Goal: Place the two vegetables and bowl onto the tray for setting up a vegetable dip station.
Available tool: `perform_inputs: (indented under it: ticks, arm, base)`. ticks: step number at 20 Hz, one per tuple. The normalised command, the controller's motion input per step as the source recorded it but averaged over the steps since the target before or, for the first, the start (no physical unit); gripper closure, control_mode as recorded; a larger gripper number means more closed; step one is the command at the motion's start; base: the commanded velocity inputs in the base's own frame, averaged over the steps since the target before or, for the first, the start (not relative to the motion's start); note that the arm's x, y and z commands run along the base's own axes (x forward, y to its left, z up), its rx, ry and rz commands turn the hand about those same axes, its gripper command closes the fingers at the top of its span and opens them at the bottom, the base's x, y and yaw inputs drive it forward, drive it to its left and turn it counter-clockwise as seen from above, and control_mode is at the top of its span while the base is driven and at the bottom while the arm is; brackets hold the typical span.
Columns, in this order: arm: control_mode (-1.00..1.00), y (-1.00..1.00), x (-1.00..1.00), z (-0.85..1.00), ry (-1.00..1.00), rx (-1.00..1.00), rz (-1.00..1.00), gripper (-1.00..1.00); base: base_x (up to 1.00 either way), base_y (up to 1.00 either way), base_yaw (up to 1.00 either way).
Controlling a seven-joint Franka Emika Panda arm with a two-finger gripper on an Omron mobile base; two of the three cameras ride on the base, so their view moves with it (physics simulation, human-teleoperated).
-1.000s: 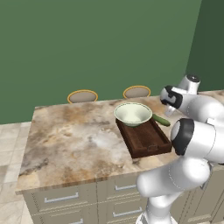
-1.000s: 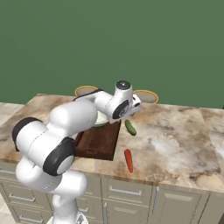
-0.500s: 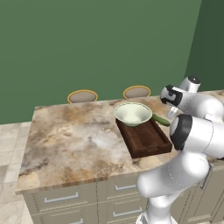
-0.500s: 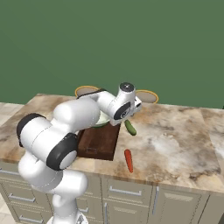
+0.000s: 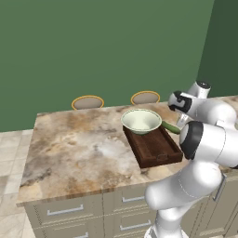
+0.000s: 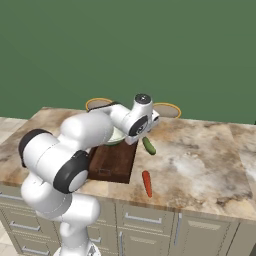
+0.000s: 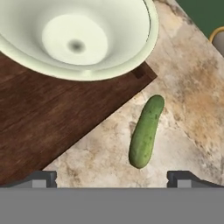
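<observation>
The pale cream-green bowl [image 5: 141,120] [image 7: 78,39] sits on the far end of the dark wooden tray [image 5: 155,148] [image 6: 112,162] [image 7: 43,118]. The green cucumber [image 7: 145,131] [image 6: 148,145] [image 5: 170,126] lies on the counter just right of the tray's far corner. My gripper [image 7: 111,177] [image 6: 144,132] hovers open right above the cucumber, with nothing between its fingertips [image 7: 183,178]. The orange-red carrot [image 6: 146,183] lies on the counter near the front edge, right of the tray. My arm hides part of the bowl in the right base view.
Two yellow-rimmed stool seats [image 5: 87,102] [image 5: 145,97] stand behind the counter's far edge; one stool [image 7: 217,37] peeks in at the hand view's right. Marble counter [image 5: 79,144] stretches left of the tray and right of the carrot [image 6: 205,165].
My hand has shifted slightly, settling a little lower over the cucumber. The jaws stay open. Bowl, tray, cucumber and carrot have not moved.
</observation>
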Motion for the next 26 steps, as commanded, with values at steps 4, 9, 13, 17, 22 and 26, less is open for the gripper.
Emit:
perform_inputs:
  ticks: [4,9,13,17,22,26]
  arm:
    - [-1.0,0.09,0.0,-0.06,0.0,-0.06,0.04,-1.0]
    - [-1.0,0.0,0.02,-0.03,0.0,-0.03,0.05,-1.0]
    - [-1.0,0.0,0.05,0.0,0.0,-0.02,0.01,-1.0]
    - [-1.0,0.0,0.01,0.0,0.0,-0.03,0.0,-1.0]
    - [-1.0,0.0,0.05,0.0,0.0,-0.02,-0.01,-1.0]
    - [-1.0,-0.01,0.07,0.0,0.0,0.0,-0.03,-1.0]
  base:
    - [0.0,0.0,0.0]
    - [0.0,0.0,0.0]
    - [0.0,0.0,0.0]
    - [0.0,0.0,0.0]
    - [0.0,0.0,0.0]
    - [0.0,0.0,0.0]
